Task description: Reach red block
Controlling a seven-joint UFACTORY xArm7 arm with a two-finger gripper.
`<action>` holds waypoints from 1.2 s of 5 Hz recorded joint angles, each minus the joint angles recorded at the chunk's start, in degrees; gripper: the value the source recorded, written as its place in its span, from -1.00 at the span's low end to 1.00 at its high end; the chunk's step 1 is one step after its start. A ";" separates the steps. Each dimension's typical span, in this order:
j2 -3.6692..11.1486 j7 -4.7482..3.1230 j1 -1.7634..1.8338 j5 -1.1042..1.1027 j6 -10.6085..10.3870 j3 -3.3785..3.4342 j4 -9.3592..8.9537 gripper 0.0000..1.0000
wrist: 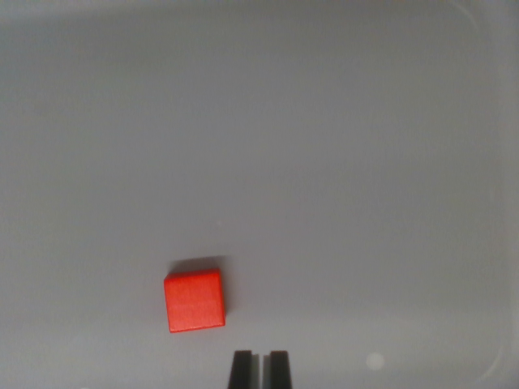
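One red block (195, 301) lay on the desk (324, 162), and it was the only loose thing there. It sat flat, its top face toward the camera, turned a little out of square with the picture's edges. A thin dark shadow ran along its far side.

One end effector (259, 369) showed at the bottom edge of the wrist view, as two dark fingertips (241, 369) standing side by side. Only a narrow slit of desk showed between them, so they were drawn nearly together, and nothing was clamped in them. They sat below the block and toward the wrist view's right of it, near but apart from it, with a strip of bare desk between the block's near edge and the tips.

The desk was a plain pale grey surface. A faint curved pale line (495, 65) ran around the corners well away from the block on the wrist view's right, though what it was could not be told. One small pale round spot (374, 361) lay on the desk, to the wrist view's right of the block and beyond the fingertips. Nothing stood between the block and the end effector.
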 joint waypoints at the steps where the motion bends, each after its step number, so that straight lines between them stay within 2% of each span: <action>1: 0.50 0.27 0.17 -0.04 -2.19 0.11 -1.70 -1.00; 2: 0.50 0.27 0.17 -0.04 -2.19 0.11 -1.70 -1.00; 3: 1.04 0.56 0.35 -0.09 -4.54 0.23 -3.52 -1.00; 4: 1.04 0.56 0.35 -0.09 -4.54 0.23 -3.52 -1.00; 5: 1.60 0.87 0.54 -0.14 -7.02 0.36 -5.44 -1.00; 6: 1.60 0.87 0.54 -0.14 -7.02 0.36 -5.44 -1.00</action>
